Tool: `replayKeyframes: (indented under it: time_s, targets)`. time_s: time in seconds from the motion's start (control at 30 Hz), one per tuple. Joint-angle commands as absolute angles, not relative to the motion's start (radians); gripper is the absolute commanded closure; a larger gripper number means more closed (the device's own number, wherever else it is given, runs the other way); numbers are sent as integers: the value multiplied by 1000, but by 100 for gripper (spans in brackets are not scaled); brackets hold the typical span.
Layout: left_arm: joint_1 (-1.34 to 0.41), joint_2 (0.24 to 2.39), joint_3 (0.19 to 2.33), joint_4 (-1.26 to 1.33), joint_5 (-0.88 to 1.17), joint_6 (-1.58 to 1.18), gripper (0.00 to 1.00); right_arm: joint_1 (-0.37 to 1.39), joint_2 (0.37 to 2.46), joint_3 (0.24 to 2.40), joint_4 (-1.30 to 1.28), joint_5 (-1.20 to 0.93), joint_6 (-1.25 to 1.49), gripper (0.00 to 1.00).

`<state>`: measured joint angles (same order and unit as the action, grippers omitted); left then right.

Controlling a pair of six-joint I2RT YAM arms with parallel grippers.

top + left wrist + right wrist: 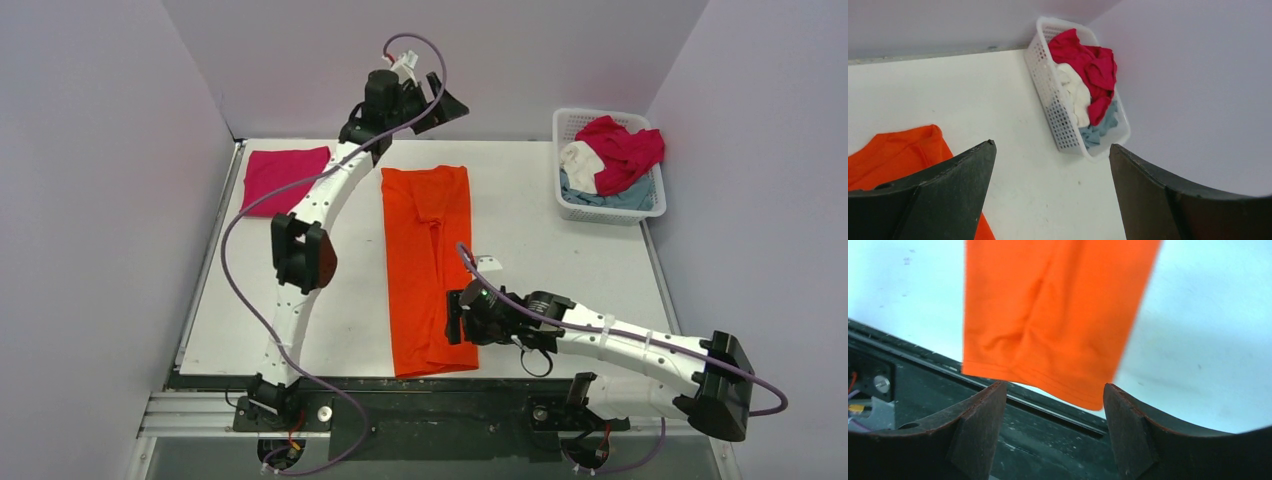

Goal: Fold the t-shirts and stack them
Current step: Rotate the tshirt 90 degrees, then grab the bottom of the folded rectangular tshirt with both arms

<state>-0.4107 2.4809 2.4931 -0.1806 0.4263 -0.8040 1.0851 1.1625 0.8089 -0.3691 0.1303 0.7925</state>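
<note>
- Centrally on the table (560, 270), the orange t-shirt (428, 260) is laid flat as a long narrow strip, its near hem reaching the table's front edge.
- The right gripper (455, 318) is seen at the near right edge of the orange t-shirt; the jaws are spread wide and nothing is held between them. It is not touching the cloth.
- The left gripper (445, 103) is raised beyond the far end of the orange t-shirt, jaws spread wide and nothing held.
- A magenta t-shirt (285, 175) is folded flat, left of the orange t-shirt's far end.
- A white basket (600, 212) is noted well right of the orange t-shirt, with crimson (625, 150), white (580, 165) and grey-blue (625, 198) shirts heaped inside.
</note>
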Motion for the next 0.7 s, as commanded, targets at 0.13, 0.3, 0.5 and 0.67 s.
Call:
replayKeyframes:
  time_s: [0.13,0.3,0.5,0.67]
  targets:
    - [-504,1986,2043,-618,186,-544,6,1060,1121,700,-472,197,977,42]
    - [-606,1488,1306,-446,-45,-694,6,1061,1194,705,-415,165,971,45]
    - [-690,1046,828,-441,-49,-918,6,1062,1294,709,-344,118,956,46]
    - [-829,855,618,-480,36,-1032,6,1070,1343,677,-332,105,979,47]
